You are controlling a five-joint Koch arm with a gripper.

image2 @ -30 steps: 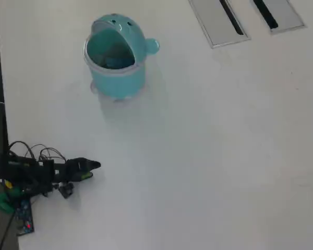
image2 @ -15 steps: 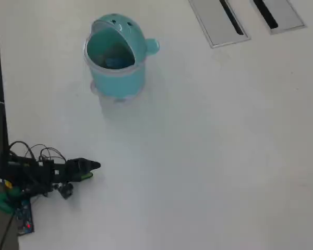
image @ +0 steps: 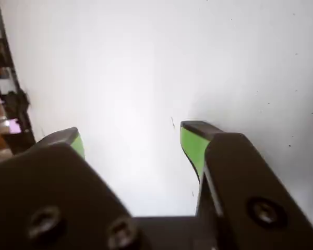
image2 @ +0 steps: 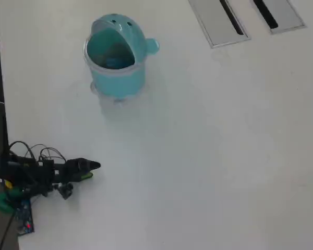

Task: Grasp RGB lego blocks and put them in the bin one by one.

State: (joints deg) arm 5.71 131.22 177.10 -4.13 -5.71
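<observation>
The teal bin [image2: 116,73] with its domed hood stands on the white table at the upper left of the overhead view. Its mouth faces the arm and the inside is dim. No RGB lego blocks show on the table in either view. My gripper [image2: 94,169] lies low at the left edge of the table, well below the bin and pointing right. In the wrist view the gripper [image: 133,134] is open. Its green-lined fingertips [image: 192,143] stand wide apart with only bare white table between them.
Two grey slotted panels [image2: 216,23] [image2: 279,13] lie at the top right of the overhead view. The arm's cables and a small circuit board [image2: 24,216] sit at the table's left edge. Dark clutter [image: 8,104] lines the left side of the wrist view.
</observation>
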